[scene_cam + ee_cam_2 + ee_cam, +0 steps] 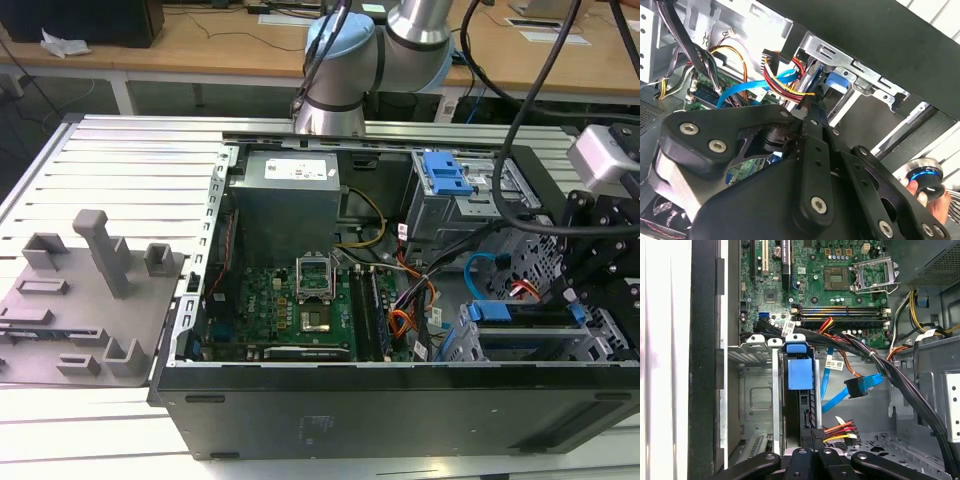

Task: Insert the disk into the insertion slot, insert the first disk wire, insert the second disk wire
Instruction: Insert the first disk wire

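The computer case (400,420) is lying open on the desk (130,150). In the first wrist view, the disk (800,372) is sitting down inside the insertion slot (756,354), so that job looks done. Close by it, the pincer (816,441) seems to be squeezing the little black plug of the first disk wire (837,429). I cannot tell if the plug is in. The second disk wire (837,397) is hanging loose with its dark plug touching nothing, so that job is waiting.

Arm (345,70) arched overhead, jaws pointing downward, pinched closed together
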You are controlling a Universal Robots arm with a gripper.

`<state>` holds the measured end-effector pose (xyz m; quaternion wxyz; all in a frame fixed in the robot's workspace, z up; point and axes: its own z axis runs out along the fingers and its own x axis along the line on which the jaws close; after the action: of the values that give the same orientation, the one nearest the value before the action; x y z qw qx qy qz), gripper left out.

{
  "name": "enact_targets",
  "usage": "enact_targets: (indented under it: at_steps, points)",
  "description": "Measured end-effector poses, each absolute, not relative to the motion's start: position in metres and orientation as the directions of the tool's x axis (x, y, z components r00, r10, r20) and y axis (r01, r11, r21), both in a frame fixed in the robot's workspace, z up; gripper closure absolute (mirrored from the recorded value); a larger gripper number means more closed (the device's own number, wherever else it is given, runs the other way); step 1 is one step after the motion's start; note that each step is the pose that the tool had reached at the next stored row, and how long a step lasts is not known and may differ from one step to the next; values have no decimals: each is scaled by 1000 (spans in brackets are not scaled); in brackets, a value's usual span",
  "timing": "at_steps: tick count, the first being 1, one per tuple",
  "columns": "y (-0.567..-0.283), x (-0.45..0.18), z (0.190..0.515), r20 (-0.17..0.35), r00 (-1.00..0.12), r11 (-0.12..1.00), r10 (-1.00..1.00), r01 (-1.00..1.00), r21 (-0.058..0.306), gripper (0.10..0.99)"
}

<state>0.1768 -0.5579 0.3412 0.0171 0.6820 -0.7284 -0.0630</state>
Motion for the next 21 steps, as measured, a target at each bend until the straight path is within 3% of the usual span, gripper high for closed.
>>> enact_targets:
  at_steps: [21]
  points:
    - [-558, 153, 375, -64, -66, 62, -996, -996, 71, 980]
